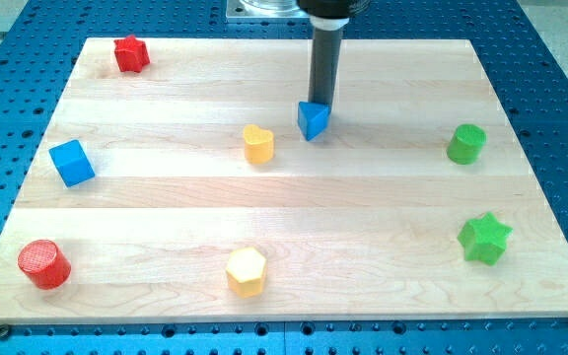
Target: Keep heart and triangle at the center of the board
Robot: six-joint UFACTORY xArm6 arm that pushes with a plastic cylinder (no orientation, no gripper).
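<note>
A yellow heart (258,144) lies a little above the board's middle. A blue triangle (313,120) lies just to its right, slightly nearer the view's top. My tip (320,105) stands at the triangle's top edge, touching or nearly touching it. The rod rises straight up from there toward the view's top.
On the wooden board (383,227) also lie a red star (131,53) at the top left, a blue cube (72,163) at the left, a red cylinder (44,264) at the bottom left, a yellow hexagon (247,271) at the bottom, a green cylinder (466,144) and a green star (484,239) at the right.
</note>
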